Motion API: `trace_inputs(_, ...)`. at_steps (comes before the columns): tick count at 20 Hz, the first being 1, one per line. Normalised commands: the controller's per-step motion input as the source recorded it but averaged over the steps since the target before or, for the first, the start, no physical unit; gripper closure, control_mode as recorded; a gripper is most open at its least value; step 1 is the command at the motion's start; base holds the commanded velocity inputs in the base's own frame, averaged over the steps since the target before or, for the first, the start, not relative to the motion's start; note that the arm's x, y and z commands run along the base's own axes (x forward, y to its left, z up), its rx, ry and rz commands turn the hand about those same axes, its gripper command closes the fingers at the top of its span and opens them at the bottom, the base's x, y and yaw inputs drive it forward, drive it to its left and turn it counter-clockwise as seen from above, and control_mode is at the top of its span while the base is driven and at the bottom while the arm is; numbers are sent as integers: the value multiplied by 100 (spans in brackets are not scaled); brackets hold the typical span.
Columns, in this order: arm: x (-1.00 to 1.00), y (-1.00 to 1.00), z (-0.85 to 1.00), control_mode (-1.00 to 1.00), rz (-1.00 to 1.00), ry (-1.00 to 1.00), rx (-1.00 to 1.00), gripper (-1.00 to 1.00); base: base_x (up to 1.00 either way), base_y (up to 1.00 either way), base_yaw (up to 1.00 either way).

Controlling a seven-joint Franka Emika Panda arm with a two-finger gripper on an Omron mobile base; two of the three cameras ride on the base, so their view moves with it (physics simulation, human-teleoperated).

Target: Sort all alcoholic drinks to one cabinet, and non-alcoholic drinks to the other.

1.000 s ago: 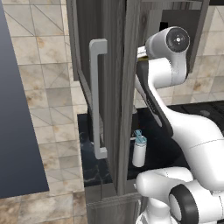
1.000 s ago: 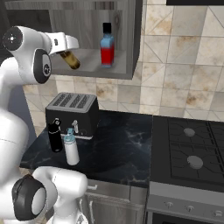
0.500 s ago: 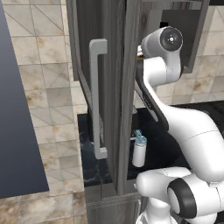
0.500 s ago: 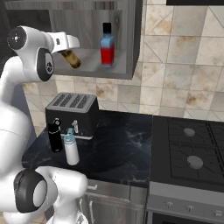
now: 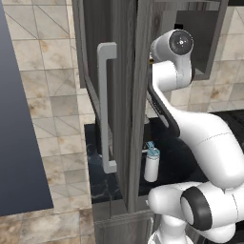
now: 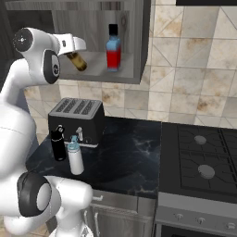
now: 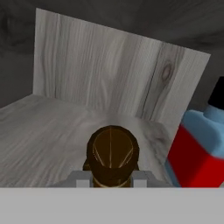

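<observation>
So the gripper (image 6: 76,52) is pinching the amber beer bottle (image 6: 77,61), which sits tilted, almost lying along the hand, just inside the open wall cabinet (image 6: 139,46). From the hand view you're looking straight down the bottle's (image 7: 112,154) end with the pale shelf floor (image 7: 39,131) under it. The fingertips are mostly hidden behind the bottle there, so I'm going by the fact that it hangs in the air with the hand that the grip is closed on it.

The red bottle with blue shoulders (image 6: 113,48) already stands upright on the same shelf, just to the right of the beer. In the hand view it's (image 7: 197,148) close on the right.

To do this step well, I'd say the bottle needs to be brought upright or at least set down flat on bare shelf to the left, well away from the red one so it doesn't get knocked over. Only let go once it's resting on the wood.

The arm is reaching way up, with the forearm sloping steeply up and the hand running roughly level into the cabinet past the open door (image 5: 125,105) with its bar handle (image 5: 106,107).

Down on the counter (image 6: 134,152), the white teal-lidded bottle (image 6: 75,156) and the black bottle (image 6: 58,143) stand side by side in front of the toaster (image 6: 76,120), not yet sorted.
</observation>
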Motion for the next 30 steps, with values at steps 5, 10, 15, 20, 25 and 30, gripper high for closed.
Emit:
trace_inputs(5, 22, 0, -2, -100, -1, 0, 0, 100, 0, 0, 0)
trace_inputs(10, 25, 0, -4, -100, -1, 0, 0, 100, 0, 0, 0)
trace_inputs(15, 26, 2, -8, -100, 0, 0, 0, 100, 0, 0, 0)
trace_inputs(20, 25, 3, -13, -100, 0, 0, 0, 100, 0, 0, 0)
trace_inputs(25, 23, 1, -13, -100, 0, 0, 0, 100, 0, 0, 0)
trace_inputs(30, 21, 0, -13, -100, -1, 0, 1, 100, 0, 0, 0)
